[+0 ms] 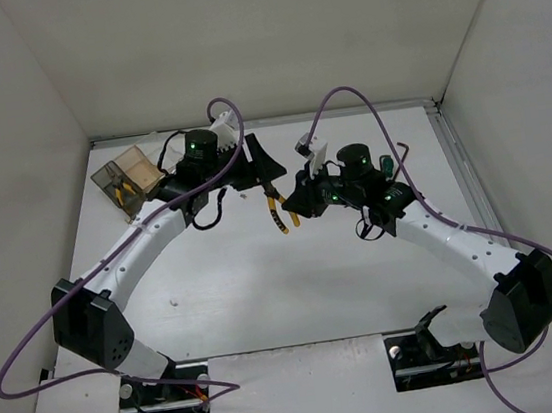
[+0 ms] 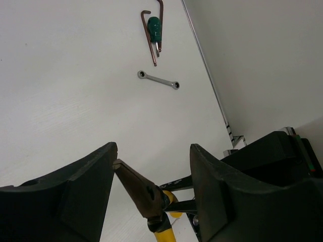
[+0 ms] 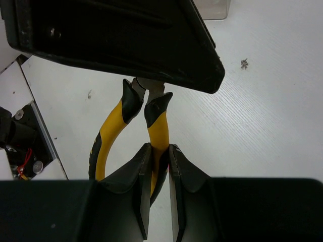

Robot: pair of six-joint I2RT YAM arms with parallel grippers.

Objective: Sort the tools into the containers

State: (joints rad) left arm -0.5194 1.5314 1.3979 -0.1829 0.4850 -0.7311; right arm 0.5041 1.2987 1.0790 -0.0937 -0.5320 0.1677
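The right fingers (image 3: 144,186) are closed tight on one yellow handle of the pliers (image 3: 113,128), pinching it near its lower end while the other handle hangs free to the side. The left fingers (image 2: 86,186) stand apart on either side of the pliers' dark metal nose: the nose tip sits right at the inner face of one finger, and there is clear space between the nose and the other finger (so no grip from that side). Seen from above, the pliers sit near the middle of the tabletop (image 1: 266,288), between the two arms.

Farther off in the left wrist view, a silver wrench (image 2: 158,80) lies flat on the tabletop by itself. Beyond it a green-handled screwdriver (image 2: 154,29) rests touching a hex key (image 2: 150,43). The tray (image 1: 144,160) sits at the back left corner, with a yellow-handled tool (image 1: 125,191) in its grey compartment.
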